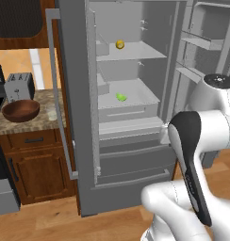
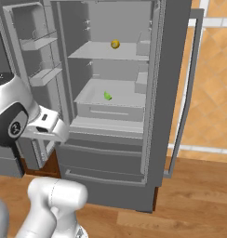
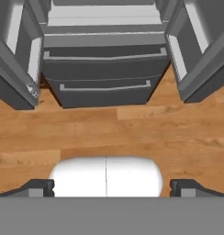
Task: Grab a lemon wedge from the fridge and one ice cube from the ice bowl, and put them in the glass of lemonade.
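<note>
Standing open, the tall grey steel fridge (image 1: 84,141) shows a small green lemon wedge (image 1: 121,97) unpicked. The two-finger gripper (image 3: 112,186) gapes wide, empty. Everything's left, I'd say.

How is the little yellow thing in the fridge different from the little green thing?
The small round yellow item sits on the upper shelf of the open grey steel fridge, while the small green wedge-like item lies on the shelf below. The yellow one looks ball-shaped; the green one looks flatter and lopsided. Both are tiny, sit alone on their shelves, and nothing touches them.
</note>
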Available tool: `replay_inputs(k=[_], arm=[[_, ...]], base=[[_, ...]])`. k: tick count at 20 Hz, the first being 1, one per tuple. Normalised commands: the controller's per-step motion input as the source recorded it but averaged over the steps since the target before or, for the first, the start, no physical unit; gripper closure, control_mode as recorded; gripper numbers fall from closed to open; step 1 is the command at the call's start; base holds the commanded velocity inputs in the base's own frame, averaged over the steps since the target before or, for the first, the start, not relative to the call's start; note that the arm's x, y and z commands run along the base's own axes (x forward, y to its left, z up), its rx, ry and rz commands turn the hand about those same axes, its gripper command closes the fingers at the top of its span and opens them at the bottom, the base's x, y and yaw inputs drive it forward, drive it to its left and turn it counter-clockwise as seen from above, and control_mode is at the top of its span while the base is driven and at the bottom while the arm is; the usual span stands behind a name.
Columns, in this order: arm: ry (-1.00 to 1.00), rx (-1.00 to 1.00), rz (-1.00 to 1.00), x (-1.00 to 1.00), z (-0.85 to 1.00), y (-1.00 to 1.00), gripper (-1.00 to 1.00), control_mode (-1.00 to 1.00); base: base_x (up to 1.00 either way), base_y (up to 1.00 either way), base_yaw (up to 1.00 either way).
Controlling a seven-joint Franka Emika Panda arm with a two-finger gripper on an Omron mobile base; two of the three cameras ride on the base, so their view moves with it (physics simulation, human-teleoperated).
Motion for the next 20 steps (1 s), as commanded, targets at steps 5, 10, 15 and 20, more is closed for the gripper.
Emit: replay_inputs(k=[5, 10, 15, 20], arm=[[0.0, 0.0, 0.0, 0.0, -0.08, 0.0, -1.0, 1.0], [0.0, 0.0, 0.0, 0.0, 0.0, 0.0, -1.0, 1.0], [0.0, 0.0, 0.0, 0.0, 0.0, 0.0, -1.0, 1.0], [0.0, 0.0, 0.0, 0.0, 0.0, 0.0, -1.0, 1.0]], base=[[0.09, -0.05, 0.0], [0.73, -0.03, -0.03], [0.86, -0.02, 0.0], [0.76, -0.24, 0.0]])
